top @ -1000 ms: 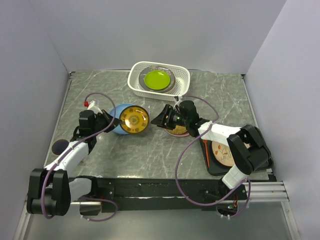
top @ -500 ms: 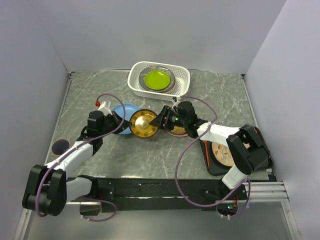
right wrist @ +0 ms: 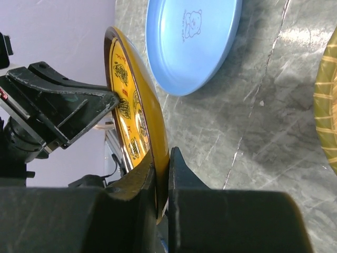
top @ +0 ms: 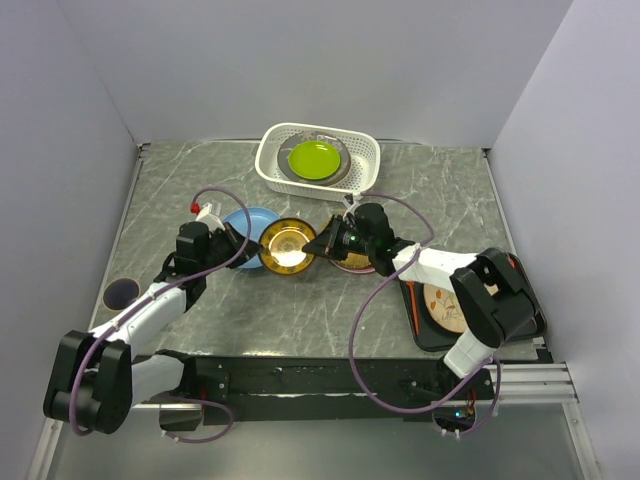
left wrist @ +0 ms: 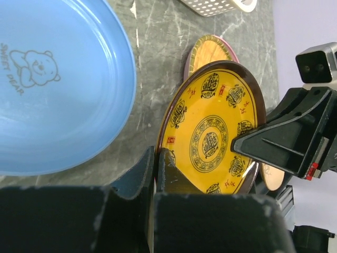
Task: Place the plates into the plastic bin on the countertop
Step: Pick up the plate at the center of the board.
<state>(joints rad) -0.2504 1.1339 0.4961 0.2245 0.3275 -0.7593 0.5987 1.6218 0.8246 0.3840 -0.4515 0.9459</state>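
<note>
A yellow plate (top: 287,246) with a brown rim and dark ornaments stands tilted above the countertop (top: 300,300), held from both sides. My left gripper (top: 257,247) is shut on its left rim (left wrist: 156,158). My right gripper (top: 316,244) is shut on the opposite rim (right wrist: 167,158). A blue plate (top: 245,220) with a bear drawing lies flat just behind the left gripper. The white plastic bin (top: 268,165) stands at the back and holds a lime green plate (top: 314,158) on top of another plate. A woven straw plate (left wrist: 210,47) on a pink one lies under the right arm.
A black tray (top: 415,322) at the right front holds a cream plate (top: 445,305). A small dark disc (top: 122,292) lies at the left edge. Purple cables loop over both arms. Walls close the table on three sides.
The left gripper carried the yellow plate to the right, off the blue plate and toward the right gripper. The right jaws then closed on its far rim.
</note>
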